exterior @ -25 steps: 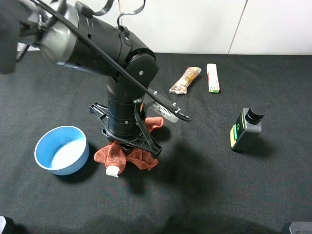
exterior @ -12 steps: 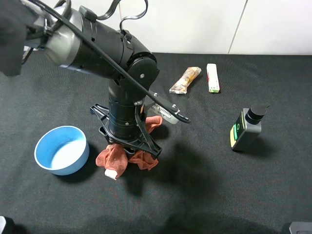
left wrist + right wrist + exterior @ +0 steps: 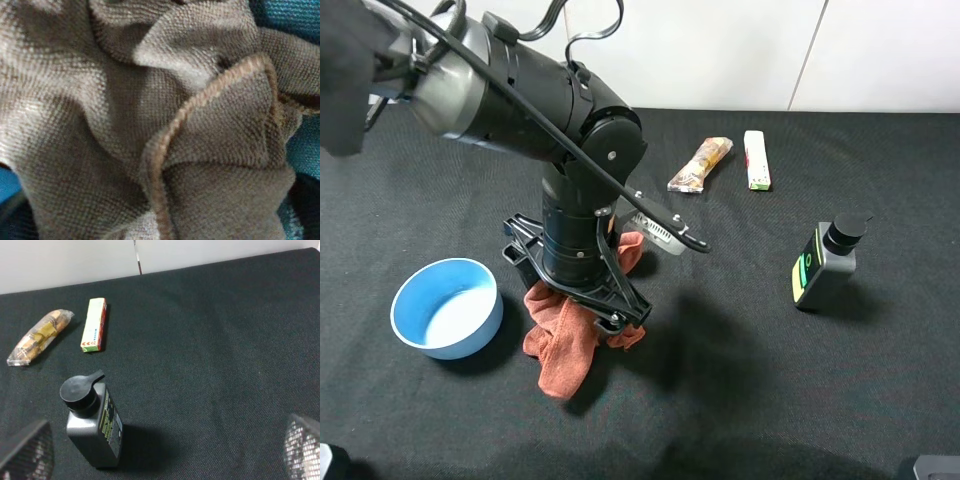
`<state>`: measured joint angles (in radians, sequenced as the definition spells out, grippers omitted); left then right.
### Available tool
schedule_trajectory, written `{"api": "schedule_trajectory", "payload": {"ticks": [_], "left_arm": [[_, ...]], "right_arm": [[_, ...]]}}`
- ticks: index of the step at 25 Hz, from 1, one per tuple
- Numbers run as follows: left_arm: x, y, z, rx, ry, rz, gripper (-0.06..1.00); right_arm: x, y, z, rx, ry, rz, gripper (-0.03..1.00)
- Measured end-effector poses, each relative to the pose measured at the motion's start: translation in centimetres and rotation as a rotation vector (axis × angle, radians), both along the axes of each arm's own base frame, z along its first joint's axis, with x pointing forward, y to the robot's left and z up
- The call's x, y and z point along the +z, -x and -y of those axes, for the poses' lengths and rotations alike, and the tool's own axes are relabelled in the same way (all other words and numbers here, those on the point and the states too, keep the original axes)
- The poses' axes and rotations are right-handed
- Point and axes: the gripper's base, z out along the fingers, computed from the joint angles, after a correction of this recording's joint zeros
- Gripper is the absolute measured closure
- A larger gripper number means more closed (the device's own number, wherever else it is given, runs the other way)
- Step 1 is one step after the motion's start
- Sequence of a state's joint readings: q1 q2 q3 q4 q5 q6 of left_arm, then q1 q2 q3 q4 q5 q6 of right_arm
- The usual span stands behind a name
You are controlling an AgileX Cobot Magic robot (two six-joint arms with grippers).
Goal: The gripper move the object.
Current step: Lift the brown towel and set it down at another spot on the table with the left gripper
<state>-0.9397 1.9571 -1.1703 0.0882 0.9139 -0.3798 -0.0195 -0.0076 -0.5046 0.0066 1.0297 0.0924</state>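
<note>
A rust-red cloth [image 3: 560, 345] lies under my left gripper [image 3: 582, 300], which points straight down over it on the black table. The cloth's lower end lies on the table next to the blue bowl [image 3: 447, 307]. The left wrist view is filled with folds of the cloth [image 3: 150, 125] pressed close to the camera, so the fingers are hidden; the gripper is open over it. My right gripper [image 3: 162, 460] is open and empty, its fingertips [image 3: 25, 450] wide apart, near the grey bottle [image 3: 95, 422].
A grey bottle with a black cap [image 3: 823, 263] stands at the right. A snack packet [image 3: 700, 164] and a green-white box [image 3: 756, 159] lie at the back. A small grey-white part is mounted on the left arm.
The left gripper has opened over the cloth. The cloth, bunched under it before, now reaches farther toward the front and its white tag no longer shows.
</note>
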Motion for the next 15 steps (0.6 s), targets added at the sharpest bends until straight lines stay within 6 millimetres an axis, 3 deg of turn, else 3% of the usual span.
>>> {"api": "schedule_trajectory", "payload": {"ticks": [9, 15], "left_arm": [[0.1, 0.3, 0.0, 0.021, -0.001, -0.028, -0.04], [1.4, 0.4, -0.2, 0.021, 0.004, -0.023, -0.04]], "right_arm": [[0.0, 0.0, 0.0, 0.0, 0.0, 0.0, 0.27], [0.0, 0.0, 0.0, 0.0, -0.001, 0.0, 0.27]]}}
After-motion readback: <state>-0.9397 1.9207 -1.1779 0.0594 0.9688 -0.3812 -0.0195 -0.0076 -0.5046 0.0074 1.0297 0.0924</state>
